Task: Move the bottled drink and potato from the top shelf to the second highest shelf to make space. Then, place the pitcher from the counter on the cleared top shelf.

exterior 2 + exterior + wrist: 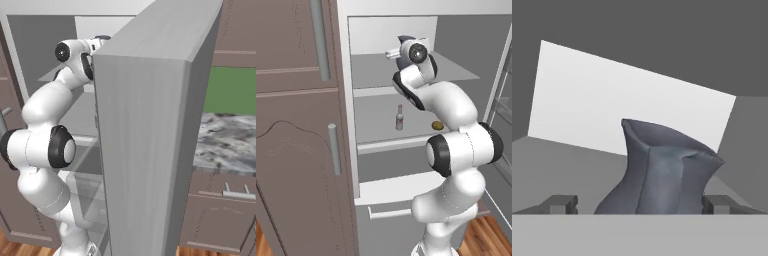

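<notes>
Jaws spread wide, one dark fingertip (559, 204) on each side of the pitcher (662, 172), neither touching it; gripper (639, 206) free of any load. Pitcher upright on the top shelf (376, 70), directly between the jaws. Well below the jaws, on the second highest shelf (376, 122): bottled drink (399, 118) standing, potato (437, 125) apart from it
</notes>
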{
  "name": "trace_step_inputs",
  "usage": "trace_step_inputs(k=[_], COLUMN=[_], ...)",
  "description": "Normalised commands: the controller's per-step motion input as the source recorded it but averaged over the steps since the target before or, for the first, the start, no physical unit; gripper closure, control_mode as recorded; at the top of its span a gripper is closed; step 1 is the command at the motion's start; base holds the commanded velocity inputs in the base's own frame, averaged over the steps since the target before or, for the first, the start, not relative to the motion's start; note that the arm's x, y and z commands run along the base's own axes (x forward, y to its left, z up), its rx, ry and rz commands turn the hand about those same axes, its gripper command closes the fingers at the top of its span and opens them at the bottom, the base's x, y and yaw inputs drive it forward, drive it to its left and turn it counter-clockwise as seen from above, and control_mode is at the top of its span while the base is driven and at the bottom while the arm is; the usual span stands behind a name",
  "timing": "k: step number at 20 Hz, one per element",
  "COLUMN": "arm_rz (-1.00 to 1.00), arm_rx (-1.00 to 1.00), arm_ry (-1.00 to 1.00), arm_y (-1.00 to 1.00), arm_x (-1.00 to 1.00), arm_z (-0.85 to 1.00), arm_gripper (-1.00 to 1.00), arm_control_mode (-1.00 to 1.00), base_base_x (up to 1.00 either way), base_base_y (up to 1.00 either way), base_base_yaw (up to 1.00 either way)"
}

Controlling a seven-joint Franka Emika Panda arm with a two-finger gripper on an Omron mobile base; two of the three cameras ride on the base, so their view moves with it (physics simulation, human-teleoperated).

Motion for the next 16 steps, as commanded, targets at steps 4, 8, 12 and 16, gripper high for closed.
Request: trace_step_inputs(k=[4,8,12,16], arm_rz=[0.0,-0.01,0.0,0.0], arm_rx=[0.0,0.09,0.17,0.17], arm_ry=[0.0,0.0,0.0,0.0], arm_y=[0.0,0.0,0.0,0.01], arm_x=[-0.1,-0.29,-0.31,-0.35], arm_z=[-0.28,-0.25,-0.01,0.03], arm_gripper=[-1.0,-1.0,-1.0,-1.0], arm_control_mode=[-1.0,-1.0,-1.0,-1.0], base_base_x=[0.0,0.0,0.0,0.0], base_base_y=[0.0,0.0,0.0,0.0], base_base_yaw=[0.0,0.0,0.0,0.0])
